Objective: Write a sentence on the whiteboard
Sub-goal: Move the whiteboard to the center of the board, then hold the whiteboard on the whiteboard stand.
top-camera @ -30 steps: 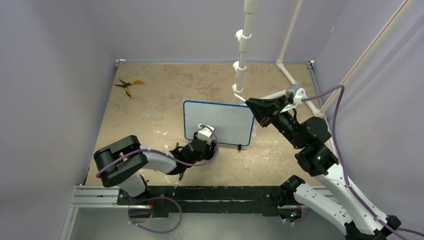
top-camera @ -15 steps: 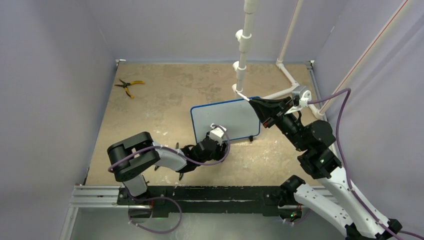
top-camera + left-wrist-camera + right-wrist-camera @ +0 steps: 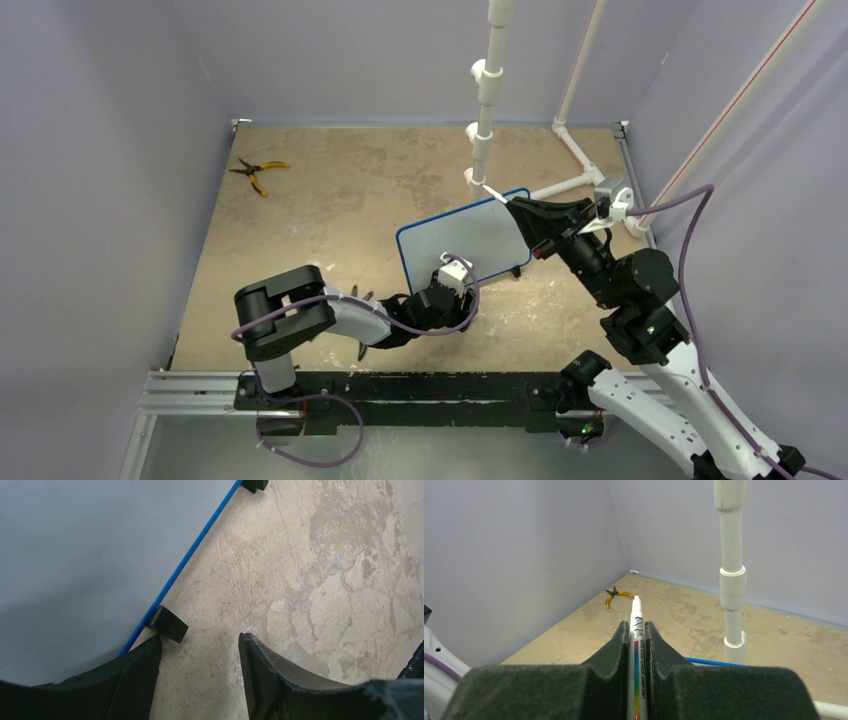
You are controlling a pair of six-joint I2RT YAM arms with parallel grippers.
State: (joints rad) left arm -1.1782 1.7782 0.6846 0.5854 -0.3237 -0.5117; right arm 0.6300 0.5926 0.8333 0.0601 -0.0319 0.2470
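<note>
Beside the whiteboard point(image 3: 465, 240), at its lower edge: left pincer point(image 3: 200, 639), jaws spread wide, only bare surface point(image 3: 325, 580) between them; left fingertip just beside one black foot point(image 3: 167, 624) of the board.
Whiteboard: stands on its black feet, blue frame, glossy white face toward the arms, skewed so that its right end sits farther back than its left.
Whiteboard in left wrist view: fills the upper left, blue bottom rail running diagonally, a second foot at the top edge.
Right pincer point(image 3: 636, 625): clenched on a marker point(image 3: 636, 611), by the whiteboard's upper right corner.
Marker: white barrel with a rainbow stripe, red tip poking out past the fingers; in the top view the tip lies right at the whiteboard's top right corner; touching or apart, cannot tell.
Pliers point(image 3: 258, 172): yellow handles, flat on the surface, well apart from the whiteboard, far back to its left.
White pipe post point(image 3: 484, 100): upright, just behind the whiteboard's right end.
Surface: tan, worn and blotched.
</note>
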